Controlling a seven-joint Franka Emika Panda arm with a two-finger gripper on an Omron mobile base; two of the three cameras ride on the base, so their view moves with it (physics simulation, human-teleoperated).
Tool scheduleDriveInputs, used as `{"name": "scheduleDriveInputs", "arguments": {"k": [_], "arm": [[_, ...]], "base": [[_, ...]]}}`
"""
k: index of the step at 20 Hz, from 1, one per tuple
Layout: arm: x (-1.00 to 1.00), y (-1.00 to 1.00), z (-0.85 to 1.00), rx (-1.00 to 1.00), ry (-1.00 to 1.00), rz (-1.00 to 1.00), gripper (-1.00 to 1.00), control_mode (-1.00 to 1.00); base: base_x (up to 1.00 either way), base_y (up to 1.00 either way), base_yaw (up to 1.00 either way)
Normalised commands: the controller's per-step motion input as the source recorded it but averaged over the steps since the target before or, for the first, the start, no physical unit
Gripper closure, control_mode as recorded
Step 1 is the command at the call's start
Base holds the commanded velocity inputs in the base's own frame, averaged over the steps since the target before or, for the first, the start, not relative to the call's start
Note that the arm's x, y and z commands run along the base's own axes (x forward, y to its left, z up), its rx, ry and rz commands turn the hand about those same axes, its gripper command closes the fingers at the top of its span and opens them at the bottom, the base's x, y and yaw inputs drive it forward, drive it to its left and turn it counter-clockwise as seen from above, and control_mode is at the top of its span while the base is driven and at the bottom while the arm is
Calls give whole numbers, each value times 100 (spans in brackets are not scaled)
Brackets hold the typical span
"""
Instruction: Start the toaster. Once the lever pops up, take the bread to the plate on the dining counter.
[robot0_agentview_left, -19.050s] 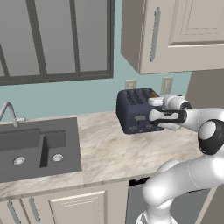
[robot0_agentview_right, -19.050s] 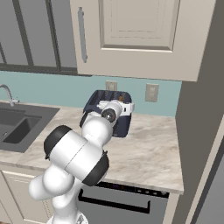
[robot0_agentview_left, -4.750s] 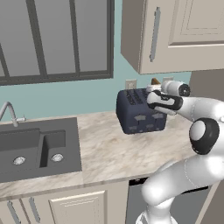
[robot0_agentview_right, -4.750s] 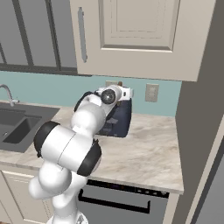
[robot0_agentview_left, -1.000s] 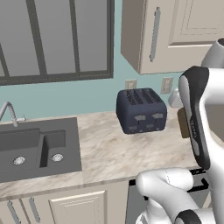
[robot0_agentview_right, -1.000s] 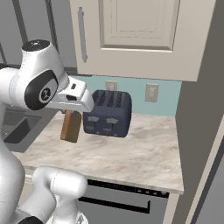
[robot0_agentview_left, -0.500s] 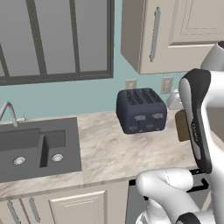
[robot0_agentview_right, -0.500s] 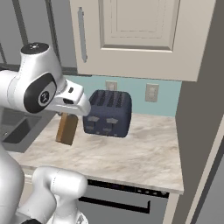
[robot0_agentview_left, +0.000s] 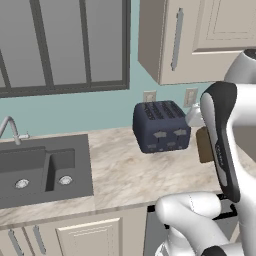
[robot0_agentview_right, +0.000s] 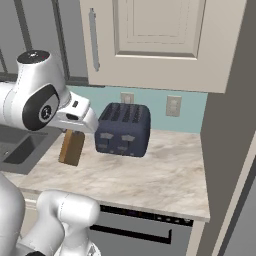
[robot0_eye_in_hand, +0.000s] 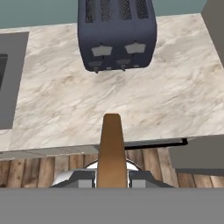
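While the arm rises at the right of the left base view, the navy toaster (robot0_agentview_left: 161, 126) is seen standing on the marble surface (robot0_agentview_left: 130, 170) against the teal wall, its four slots facing up. The bread (robot0_agentview_left: 204, 144) is seen as a tan-brown slice hanging on edge just right of the toaster, partly hidden behind the dark forearm. A dark sink (robot0_agentview_left: 40, 170) is set into the surface well to the left, with a faucet (robot0_agentview_left: 10, 130) behind it.

From the right base view, the tool (robot0_agentview_right: 76, 129) is found at the end of the white wrist, left of the toaster (robot0_agentview_right: 123, 130), and the bread (robot0_agentview_right: 72, 147) is pinched at its upper edge, hanging clear above the surface (robot0_agentview_right: 150, 175).

Through the hand view, the bread (robot0_eye_in_hand: 111, 148) is seen edge-on between the two dark fingertips (robot0_eye_in_hand: 82, 178), which are pressed against its faces. The toaster (robot0_eye_in_hand: 116, 36) lies beyond it, and wooden floor (robot0_eye_in_hand: 39, 171) is seen past the surface's (robot0_eye_in_hand: 65, 105) front edge
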Motion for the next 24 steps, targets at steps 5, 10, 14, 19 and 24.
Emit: {"name": "scheduleDriveInputs", "arguments": {"k": [5, 10, 14, 19, 24], "arm": [[0, 2, 0, 0, 0, 0, 100, -100], [-7, 0, 0, 0, 0, 0, 100, -100], [-10, 0, -2, 0, 0, 0, 100, -100], [-8, 0, -2, 0, 0, 0, 100, -100], [-3, 0, -2, 0, 0, 0, 100, 100]], "base": [[0, 0, 0], [0, 0, 0], [0, 0, 0], [0, 0, 0], [-9, 0, 0]]}}
